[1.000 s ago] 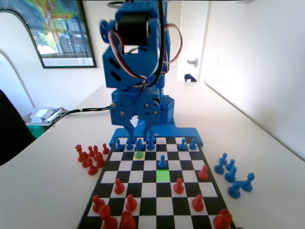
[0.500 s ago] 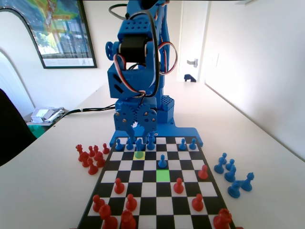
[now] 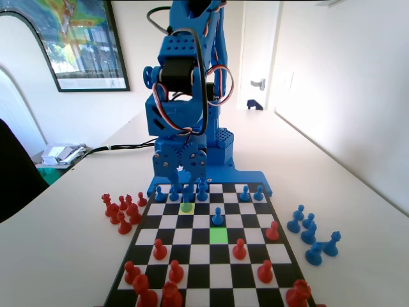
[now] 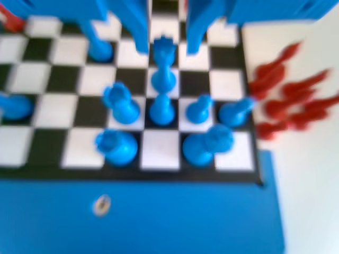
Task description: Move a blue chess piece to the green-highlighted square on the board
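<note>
In the fixed view my gripper (image 3: 185, 183) hangs low over the blue pieces on the board's (image 3: 275, 252) far rows, just behind the yellow-green square (image 3: 186, 207). The wrist view is blurred. There the gripper (image 4: 167, 48) is nearly closed, with one jaw on each side of a blue chess piece (image 4: 163, 66) that has a notched top, and a gap shows on both sides. In the fixed view that piece (image 3: 187, 193) stands at the far edge of the yellow-green square. The green-highlighted square (image 3: 218, 235) lies nearer the camera, with a lone blue pawn (image 3: 218, 217) just behind it.
Other blue pieces (image 4: 119, 103) crowd close around the one between the jaws. Red pieces (image 3: 123, 210) stand off the board's left edge, and blue ones (image 3: 311, 235) off its right edge. More red pieces (image 3: 239, 249) occupy the near rows.
The arm has folded down and back. The gripper has come only slightly lower among the blue pieces. No piece has moved.
</note>
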{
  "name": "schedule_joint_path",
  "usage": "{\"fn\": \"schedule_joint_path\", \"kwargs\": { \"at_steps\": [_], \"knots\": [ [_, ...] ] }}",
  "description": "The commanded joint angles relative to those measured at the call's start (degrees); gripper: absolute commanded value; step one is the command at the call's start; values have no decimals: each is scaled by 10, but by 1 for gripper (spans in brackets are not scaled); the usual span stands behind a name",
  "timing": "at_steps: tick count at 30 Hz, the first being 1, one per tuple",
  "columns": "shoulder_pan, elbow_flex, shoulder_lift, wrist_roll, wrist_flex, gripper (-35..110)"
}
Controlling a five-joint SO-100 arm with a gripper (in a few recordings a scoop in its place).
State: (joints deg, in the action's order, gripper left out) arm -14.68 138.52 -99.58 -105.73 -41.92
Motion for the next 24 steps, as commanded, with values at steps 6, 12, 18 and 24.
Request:
{"fn": "schedule_joint_path", "kwargs": {
  "at_steps": [6, 12, 18, 24],
  "knots": [
    [-10, 9, -37, -12, 18, 11],
    [-8, 14, -21, -11, 41, 11],
    [-5, 23, -6, -9, 66, 11],
    [-2, 34, 4, -7, 91, 11]
  ]
}}
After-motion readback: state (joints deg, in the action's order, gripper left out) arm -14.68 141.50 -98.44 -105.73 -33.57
